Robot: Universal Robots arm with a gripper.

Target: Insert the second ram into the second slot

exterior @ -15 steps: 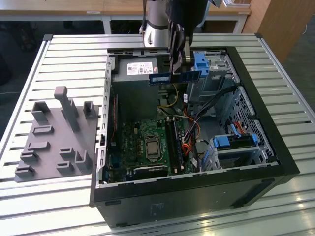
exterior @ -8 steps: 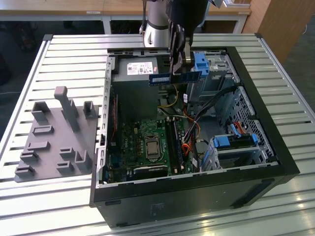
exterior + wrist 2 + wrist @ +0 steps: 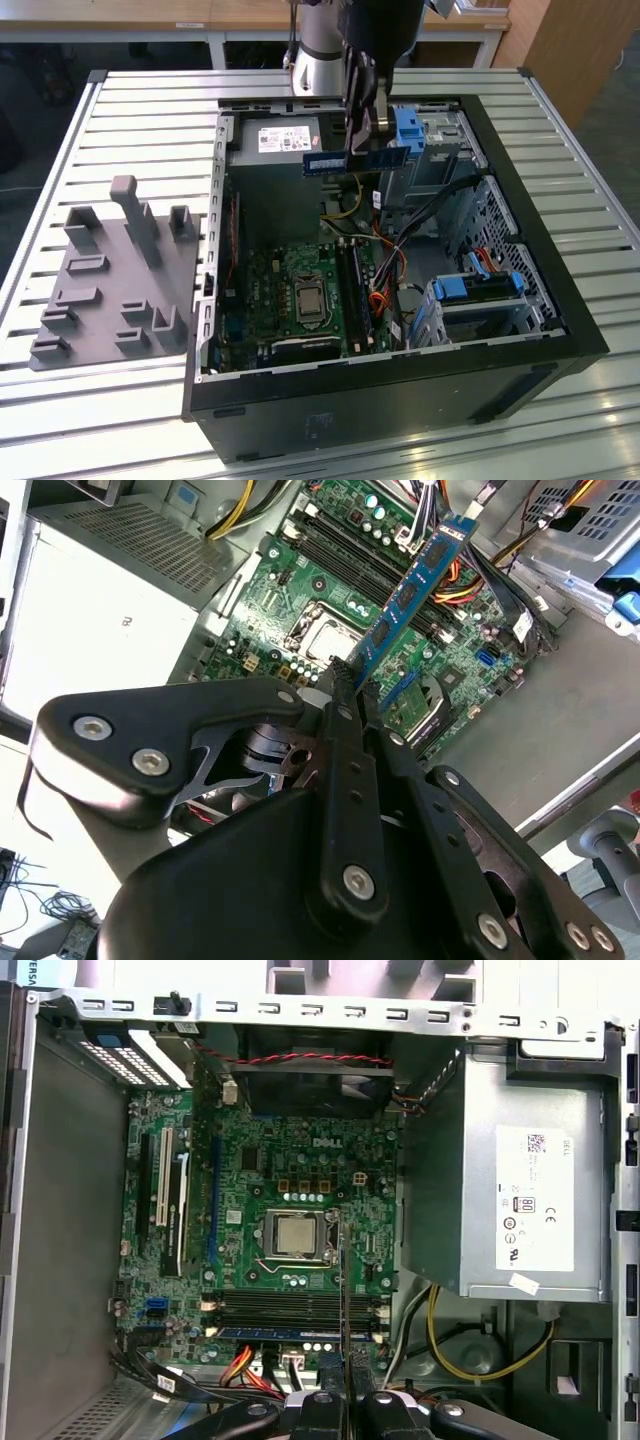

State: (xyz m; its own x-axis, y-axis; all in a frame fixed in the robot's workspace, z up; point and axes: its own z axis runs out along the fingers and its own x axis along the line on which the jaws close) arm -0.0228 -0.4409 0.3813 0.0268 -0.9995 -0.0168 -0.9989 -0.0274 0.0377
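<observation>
Open black sheet-metal computer case [image 3: 400, 400]: your work zone. Green printed motherboard [image 3: 300, 1160] lies on its floor. Your black jointed gripper [image 3: 345, 685] is clamped on second ram [image 3: 412, 585], thin dark-blue circuit stick, held level above case. Long black memory slots [image 3: 290, 1305] sit below it. Ram's long axis apparently lies crosswise to slots.

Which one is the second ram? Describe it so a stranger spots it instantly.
Find the open black computer case. Above it, the tool grips the second ram: a thin dark-blue board stick, unlike the chunky light-blue brackets in the case.
</observation>
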